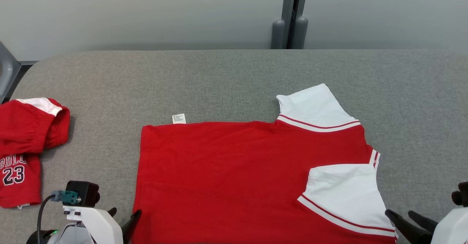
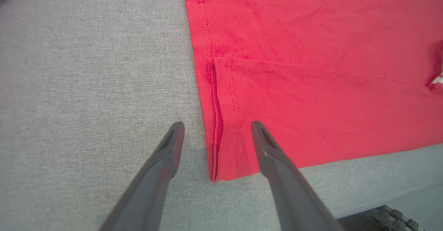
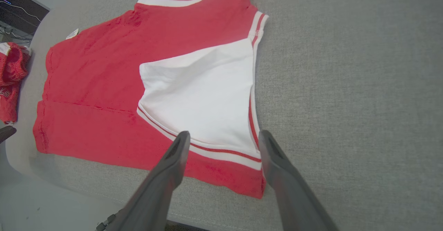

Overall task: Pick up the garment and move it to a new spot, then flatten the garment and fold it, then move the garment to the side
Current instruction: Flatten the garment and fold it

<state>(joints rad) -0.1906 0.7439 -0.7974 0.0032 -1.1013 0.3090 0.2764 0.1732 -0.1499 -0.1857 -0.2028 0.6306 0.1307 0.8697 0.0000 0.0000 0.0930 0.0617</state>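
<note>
The garment (image 1: 226,171) is a red T-shirt with white sleeves, lying flat on the grey table (image 1: 234,75). Its near strip is folded over the body, and the near white sleeve (image 1: 347,192) lies on the red cloth. My left gripper (image 1: 125,213) stands open at the shirt's near left hem corner. In the left wrist view the left gripper (image 2: 217,125) straddles the hem edge of the garment (image 2: 311,68), holding nothing. My right gripper (image 1: 399,213) is open at the near right corner. In the right wrist view the right gripper (image 3: 224,134) hovers over the sleeve's striped band (image 3: 225,153).
A second red garment (image 1: 22,152) printed with the number 23 lies bunched at the table's left edge. A small white label (image 1: 178,118) sticks out at the shirt's far edge. The table's front edge (image 3: 145,196) runs close under both grippers. Bare grey cloth stretches to the right (image 1: 420,127).
</note>
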